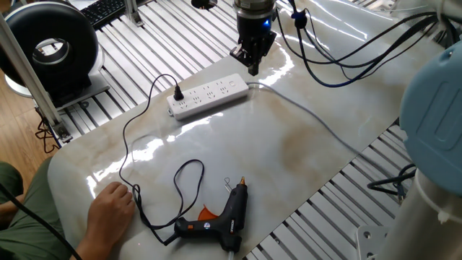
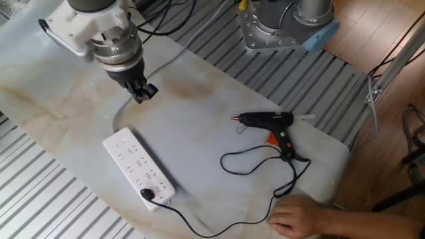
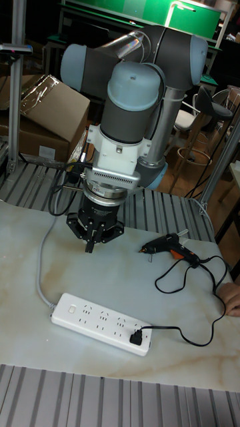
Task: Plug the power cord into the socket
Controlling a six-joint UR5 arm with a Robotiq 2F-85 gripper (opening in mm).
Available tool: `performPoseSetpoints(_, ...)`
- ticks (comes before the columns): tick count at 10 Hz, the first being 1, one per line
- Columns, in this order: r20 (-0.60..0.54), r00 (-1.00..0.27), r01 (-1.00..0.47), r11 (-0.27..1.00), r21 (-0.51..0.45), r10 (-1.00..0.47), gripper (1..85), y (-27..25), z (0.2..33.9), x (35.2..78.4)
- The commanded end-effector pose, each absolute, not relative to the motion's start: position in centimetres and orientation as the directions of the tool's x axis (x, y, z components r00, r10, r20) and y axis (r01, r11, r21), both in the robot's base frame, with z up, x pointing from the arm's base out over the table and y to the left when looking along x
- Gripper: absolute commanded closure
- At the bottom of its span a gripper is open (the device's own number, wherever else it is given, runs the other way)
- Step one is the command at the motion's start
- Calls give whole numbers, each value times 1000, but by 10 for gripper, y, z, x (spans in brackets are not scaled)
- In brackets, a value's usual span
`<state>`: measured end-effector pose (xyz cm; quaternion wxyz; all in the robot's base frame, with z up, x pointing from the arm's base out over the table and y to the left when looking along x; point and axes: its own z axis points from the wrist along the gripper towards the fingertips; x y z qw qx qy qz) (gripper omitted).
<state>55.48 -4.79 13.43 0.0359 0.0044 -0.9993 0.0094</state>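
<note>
**Plug seated, arm clear of strip**

Best kept high and drawn straight away from the strip [image 1: 209, 94], well off the cord [image 1: 130, 155], to avoid snagging. Gripper [image 1: 252, 61] above the desk [image 1: 289, 144] beyond the strip's cabled end, fingers [image 3: 89, 245] clenched together on nothing.

Plug [image 1: 177, 93]: small, black, standing upright in the strip's end outlet, opposite end from the gripper. Cord thin, black, looping loosely from strip past a hand [image 1: 110, 209] to the glue gun [image 1: 220, 217].

Person's hand [image 2: 302, 217] cut off at the frame edge
</note>
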Motion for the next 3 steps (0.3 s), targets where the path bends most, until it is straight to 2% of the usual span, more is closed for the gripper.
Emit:
performPoseSetpoints(1,63,-998,-5,1000,-17,-4,740,-45,128,556)
performPoseSetpoints(3,64,-998,-9,1000,-20,-8,743,-45,127,557)
